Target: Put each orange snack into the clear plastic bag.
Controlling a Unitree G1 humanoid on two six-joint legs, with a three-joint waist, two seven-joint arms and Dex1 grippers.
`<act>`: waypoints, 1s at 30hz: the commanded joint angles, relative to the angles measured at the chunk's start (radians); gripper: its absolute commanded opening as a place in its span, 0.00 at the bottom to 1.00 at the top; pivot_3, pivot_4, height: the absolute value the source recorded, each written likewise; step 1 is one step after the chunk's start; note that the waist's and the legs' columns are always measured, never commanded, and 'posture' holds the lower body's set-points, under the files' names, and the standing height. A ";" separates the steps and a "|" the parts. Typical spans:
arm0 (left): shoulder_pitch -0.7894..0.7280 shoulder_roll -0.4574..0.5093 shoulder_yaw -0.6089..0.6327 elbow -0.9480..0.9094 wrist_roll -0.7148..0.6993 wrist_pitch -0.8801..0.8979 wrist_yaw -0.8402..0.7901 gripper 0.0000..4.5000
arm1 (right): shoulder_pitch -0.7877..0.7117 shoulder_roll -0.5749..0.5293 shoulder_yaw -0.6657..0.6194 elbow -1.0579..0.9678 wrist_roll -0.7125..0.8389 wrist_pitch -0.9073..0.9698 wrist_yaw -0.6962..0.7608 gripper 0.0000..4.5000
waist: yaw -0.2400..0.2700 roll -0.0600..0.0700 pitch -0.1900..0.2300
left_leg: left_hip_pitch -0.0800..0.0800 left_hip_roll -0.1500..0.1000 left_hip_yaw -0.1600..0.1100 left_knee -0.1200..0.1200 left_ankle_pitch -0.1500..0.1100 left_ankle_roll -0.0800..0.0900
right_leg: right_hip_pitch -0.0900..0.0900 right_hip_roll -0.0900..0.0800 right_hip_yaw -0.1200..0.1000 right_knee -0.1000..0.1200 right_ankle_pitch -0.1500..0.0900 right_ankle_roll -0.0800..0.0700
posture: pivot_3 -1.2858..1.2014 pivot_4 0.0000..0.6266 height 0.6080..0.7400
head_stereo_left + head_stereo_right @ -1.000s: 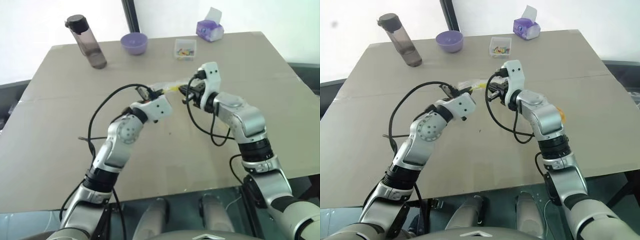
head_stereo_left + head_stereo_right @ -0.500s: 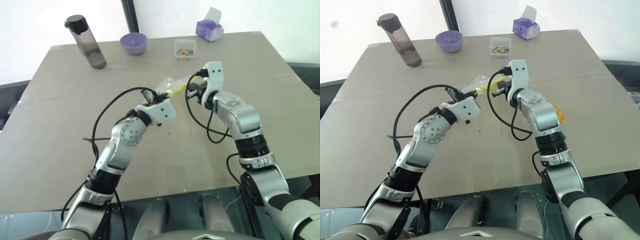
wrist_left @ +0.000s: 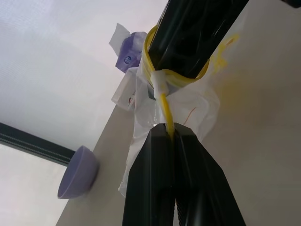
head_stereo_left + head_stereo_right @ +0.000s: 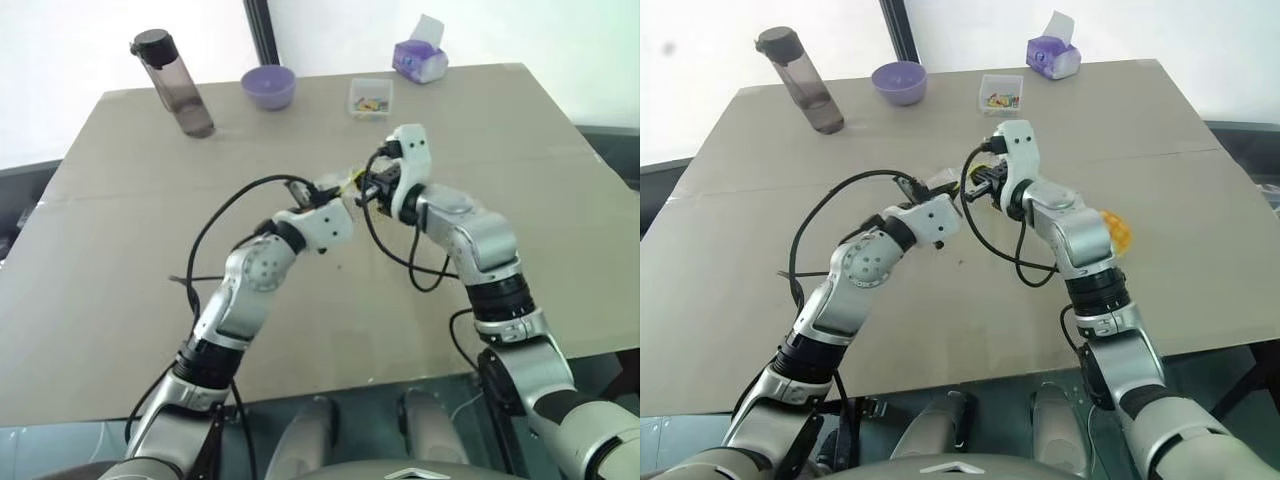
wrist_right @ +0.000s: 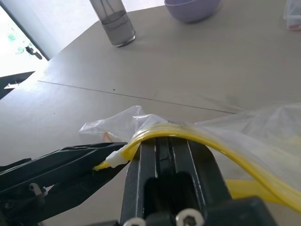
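The clear plastic bag [image 4: 335,183] hangs crumpled above the middle of the table, held by my left gripper. My left gripper [image 3: 173,134] is shut on the bag's yellow seal strip [image 3: 162,101]. My right gripper [image 5: 164,141] is shut with its fingertips inside the bag's mouth, facing the left one closely [image 4: 975,185]. An orange snack [image 4: 1114,230] lies on the table to the right, partly hidden behind my right forearm.
Along the table's far edge stand a dark water bottle [image 4: 175,85], a purple bowl [image 4: 268,85], a small clear box of colourful bits [image 4: 370,98] and a purple tissue pack [image 4: 420,60]. Black cables loop off both wrists over the brown table [image 4: 120,250].
My left gripper keeps its hold on the bag. The bag, puffed up higher half a second ago, now sits bunched and lower between the grippers.
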 commanded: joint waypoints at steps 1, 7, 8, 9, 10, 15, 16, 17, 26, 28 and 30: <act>0.004 -0.009 -0.006 -0.053 -0.034 -0.038 -0.014 0.00 | -0.003 -0.037 0.064 -0.002 -0.082 -0.114 0.005 0.01 | 0.000 0.000 0.000 | 0.000 0.000 0.000 0.000 0.000 0.000 | 0.000 0.000 0.000 0.000 0.000 0.000 | 0.52 0.24 1.00; 0.008 -0.013 -0.011 -0.061 -0.044 -0.054 -0.024 0.00 | 0.021 -0.115 0.177 0.070 -0.240 -0.299 0.010 0.44 | 0.000 0.000 0.000 | 0.000 0.000 0.001 0.000 0.000 0.000 | 0.000 0.000 0.000 0.000 0.000 0.000 | 0.52 0.24 1.00; 0.010 -0.014 -0.011 -0.063 -0.045 -0.055 -0.025 0.00 | 0.025 -0.125 0.190 0.082 -0.262 -0.327 0.009 0.52 | 0.000 0.000 0.000 | 0.000 0.000 0.001 0.000 0.000 0.000 | 0.000 0.000 0.000 0.000 0.000 0.000 | 0.52 0.24 1.00; 0.011 -0.015 -0.010 -0.064 -0.046 -0.056 -0.026 0.00 | 0.028 -0.133 0.200 0.095 -0.283 -0.355 0.008 0.63 | 0.000 0.000 0.000 | 0.000 0.000 0.001 0.000 0.000 0.000 | 0.000 0.000 0.000 0.000 0.000 0.000 | 0.52 0.24 1.00; 0.011 -0.015 -0.008 -0.063 -0.047 -0.057 -0.027 0.00 | 0.031 -0.143 0.209 0.112 -0.305 -0.384 0.003 0.67 | 0.000 0.000 0.000 | 0.000 0.000 0.001 0.000 0.000 0.000 | 0.000 0.000 0.000 0.000 0.000 0.000 | 0.52 0.24 1.00; 0.010 -0.020 0.001 -0.057 -0.050 -0.057 -0.023 0.00 | 0.038 -0.198 0.259 0.181 -0.432 -0.514 -0.023 0.99 | 0.002 0.000 0.000 | 0.000 0.000 0.001 0.000 0.000 0.000 | 0.000 0.000 0.000 0.000 0.000 0.000 | 0.52 0.24 1.00; 0.010 -0.021 0.003 -0.056 -0.049 -0.055 -0.021 0.00 | 0.040 -0.207 0.265 0.194 -0.450 -0.534 -0.025 0.99 | 0.002 0.000 0.000 | 0.000 0.000 0.001 0.000 0.000 0.000 | 0.000 0.000 0.000 0.000 0.000 0.000 | 0.52 0.24 1.00; 0.009 -0.020 0.004 -0.054 -0.047 -0.054 -0.019 0.00 | 0.043 -0.217 0.268 0.205 -0.467 -0.552 -0.026 0.99 | 0.001 0.000 0.000 | 0.000 0.000 0.001 0.000 0.000 0.000 | 0.000 0.000 0.000 0.000 0.000 0.000 | 0.52 0.24 1.00; 0.006 -0.017 0.022 -0.034 -0.022 -0.022 0.013 0.00 | 0.089 -0.253 0.193 0.100 -0.390 -0.554 0.122 0.99 | 0.001 0.000 0.000 | 0.000 0.000 0.002 0.000 0.000 0.000 | 0.000 0.000 0.000 -0.001 0.000 0.000 | 0.52 0.24 1.00; 0.008 -0.019 0.023 -0.031 -0.019 -0.012 0.020 0.00 | 0.111 -0.258 0.163 -0.005 -0.306 -0.498 0.211 0.99 | 0.001 0.000 0.000 | 0.000 0.000 0.001 0.000 0.000 0.000 | 0.000 0.000 0.000 -0.001 0.000 0.000 | 0.52 0.24 1.00; 0.009 -0.021 0.023 -0.028 -0.018 -0.002 0.026 0.00 | 0.130 -0.274 0.141 -0.102 -0.243 -0.438 0.285 0.99 | 0.002 0.000 0.000 | 0.000 0.000 0.001 0.000 0.000 0.000 | 0.001 0.000 0.000 -0.001 0.000 0.000 | 0.52 0.24 1.00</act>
